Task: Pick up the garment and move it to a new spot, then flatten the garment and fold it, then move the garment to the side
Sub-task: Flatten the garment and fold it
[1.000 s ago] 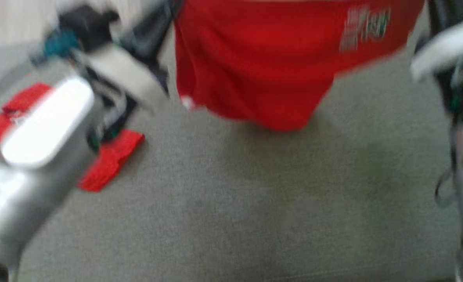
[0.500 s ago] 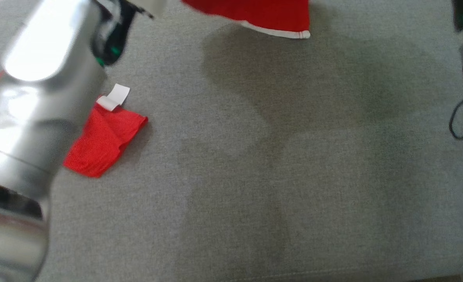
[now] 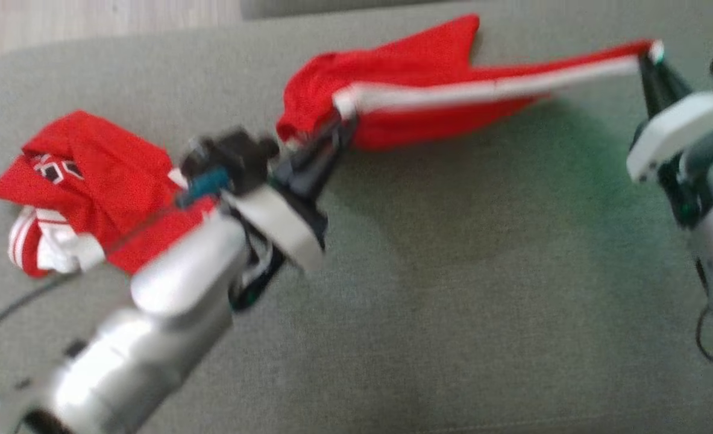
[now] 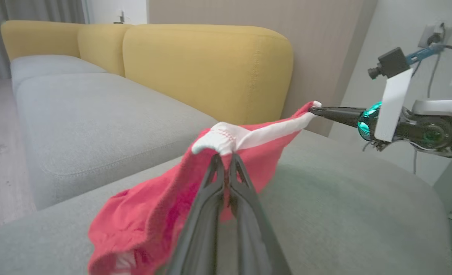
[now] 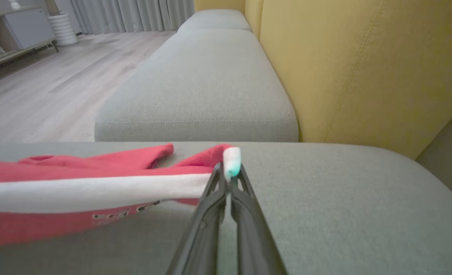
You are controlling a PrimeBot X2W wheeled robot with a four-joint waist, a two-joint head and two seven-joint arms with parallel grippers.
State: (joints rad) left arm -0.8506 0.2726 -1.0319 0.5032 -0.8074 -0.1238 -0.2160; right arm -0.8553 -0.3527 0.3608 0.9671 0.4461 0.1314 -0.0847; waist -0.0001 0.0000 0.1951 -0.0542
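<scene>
Red knit garment [image 3: 416,90] is being held stretched over the grey woven cushion [image 3: 452,289], its white ribbed band pulled taut. Left gripper [image 3: 339,125] and right gripper [image 3: 650,55] are each pinching one band end, thin dark fingers pressed together.

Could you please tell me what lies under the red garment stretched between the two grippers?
Grey sofa cushion, in shadow. Where the garment droops, the cloth hides the surface beneath.

Red garments counted: 2, the stretched garment [image 3: 428,90] and the crumpled garment [image 3: 97,175]. Grippers counted: 2, left gripper [image 3: 341,123] and right gripper [image 3: 648,60].
</scene>
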